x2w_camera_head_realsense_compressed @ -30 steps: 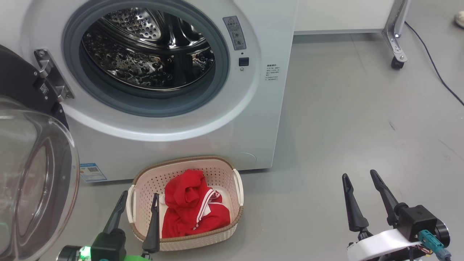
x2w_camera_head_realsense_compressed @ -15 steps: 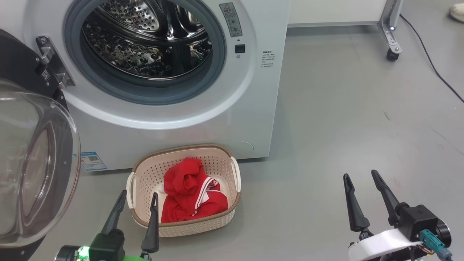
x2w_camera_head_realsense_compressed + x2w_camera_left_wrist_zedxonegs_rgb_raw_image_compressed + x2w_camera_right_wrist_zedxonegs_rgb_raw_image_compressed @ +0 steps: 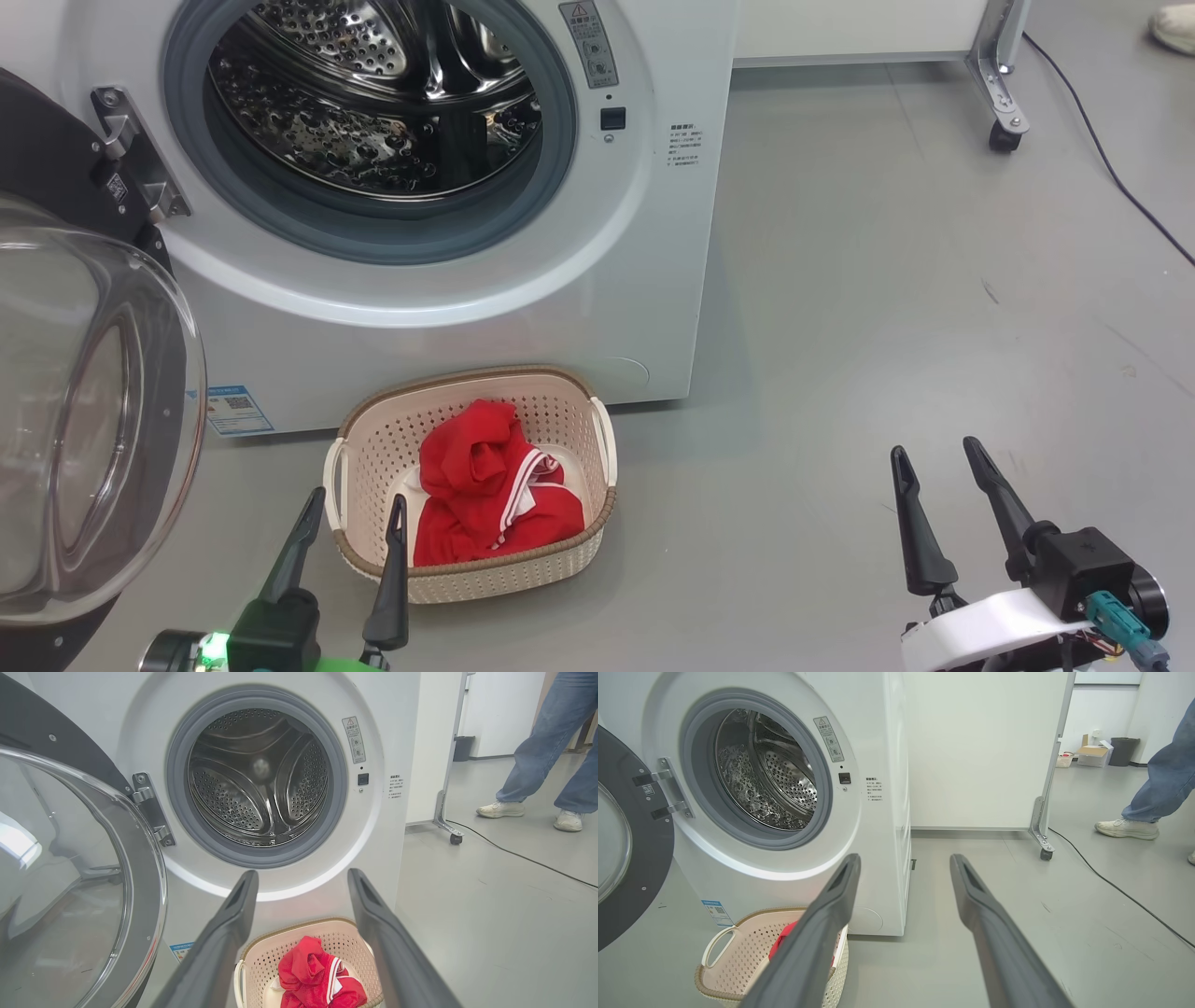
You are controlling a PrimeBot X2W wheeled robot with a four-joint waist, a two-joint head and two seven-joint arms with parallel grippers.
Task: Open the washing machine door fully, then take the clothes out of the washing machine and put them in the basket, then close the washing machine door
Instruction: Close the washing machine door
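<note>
Grey floor (image 3: 887,280): one basket (image 3: 504,577), one washing machine (image 3: 579,308).

The drum (image 3: 373,140) is glossy steel, the washing machine door (image 3: 84,420) clear glass, the basket (image 3: 373,457) matt plastic.

The door (image 3: 93,420) runs off the left edge; the person (image 3: 546,742) is cut above the thighs; the sticker (image 3: 229,409) has unreadable print.

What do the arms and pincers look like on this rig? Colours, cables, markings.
The left pincer: two long, dark grey tapering fingers on a black body, with a glowing green light at the wrist. The right pincer: same fingers, a black boxy mount, a white curved cuff and a teal connector with thin wires. No markings legible.
</note>
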